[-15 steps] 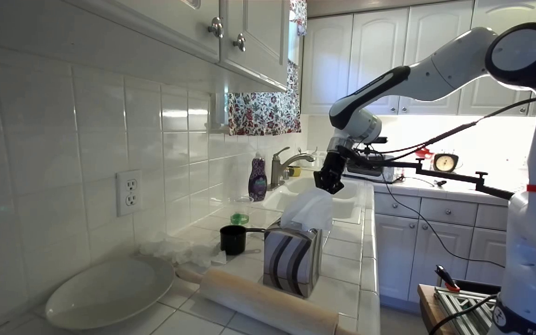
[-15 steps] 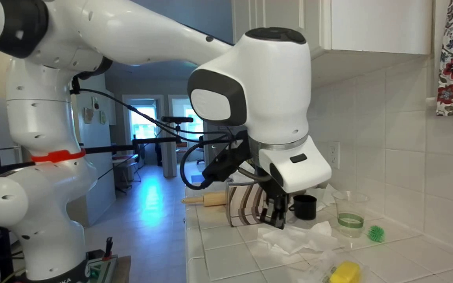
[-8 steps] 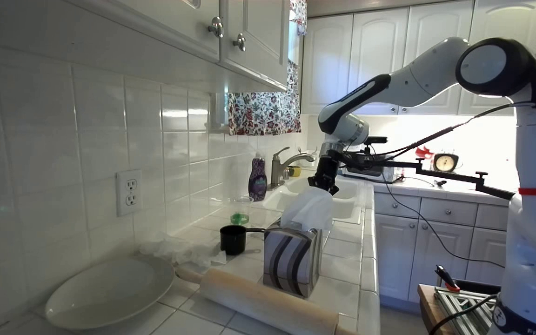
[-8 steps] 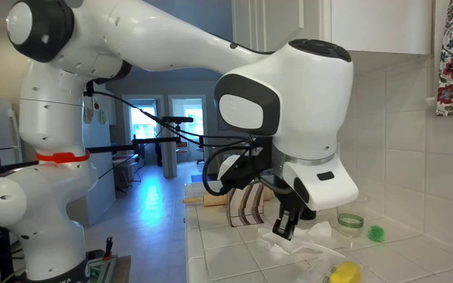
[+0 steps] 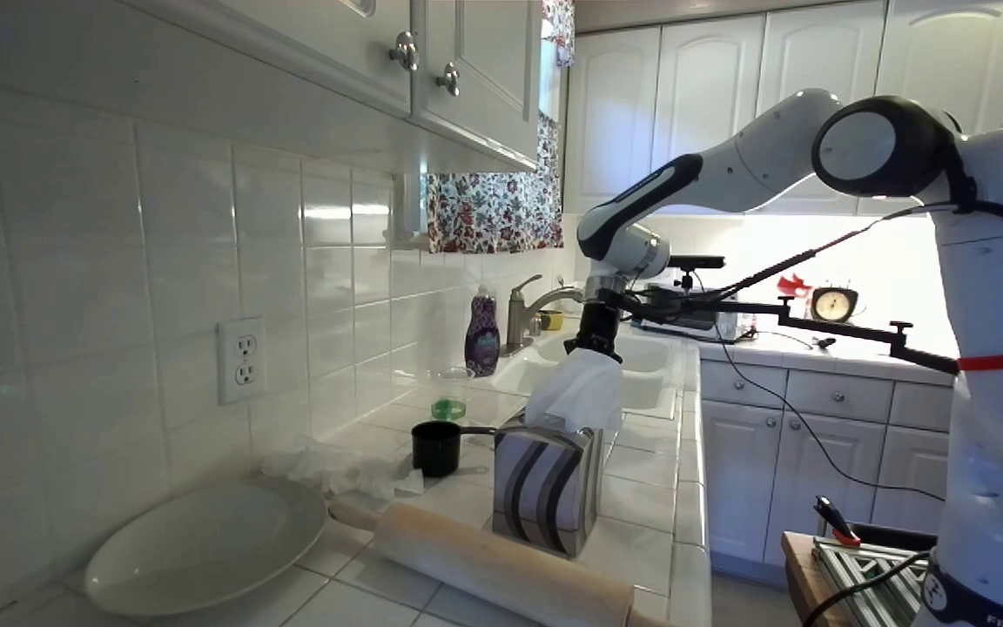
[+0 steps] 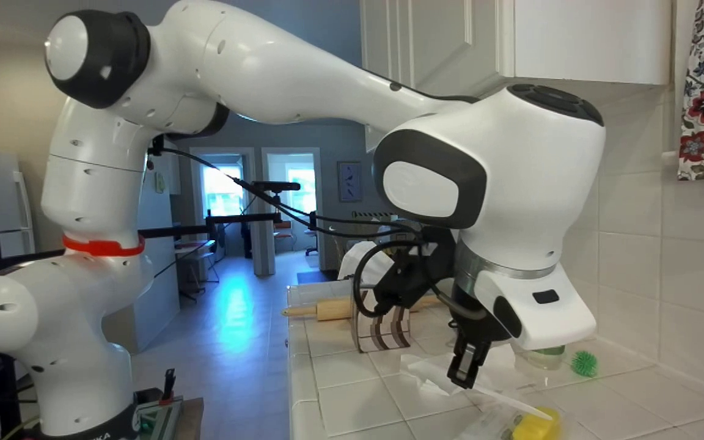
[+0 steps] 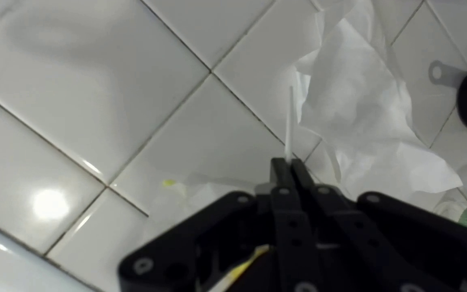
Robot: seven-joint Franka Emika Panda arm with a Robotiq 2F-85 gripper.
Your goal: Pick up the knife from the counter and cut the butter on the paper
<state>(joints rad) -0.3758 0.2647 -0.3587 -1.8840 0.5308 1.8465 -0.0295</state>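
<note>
Pincer (image 7: 289, 163): pinching knife (image 6: 511, 401); higher than butter (image 6: 534, 429), off to its side.
Knife: slants down, far end overlapping butter in an exterior view; contact unclear. Gripped partway along, probably so blade's free to press.
Butter: yellow block, likely cut next.
Paper (image 6: 487, 423): beside butter, maybe under; presumably spares counter (image 6: 358, 397).

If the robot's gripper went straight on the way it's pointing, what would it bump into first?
Probably the white tiled counter, below the gripper and the white knife it holds. The crumpled white paper lies close beside that line, though depth is unclear.
</note>
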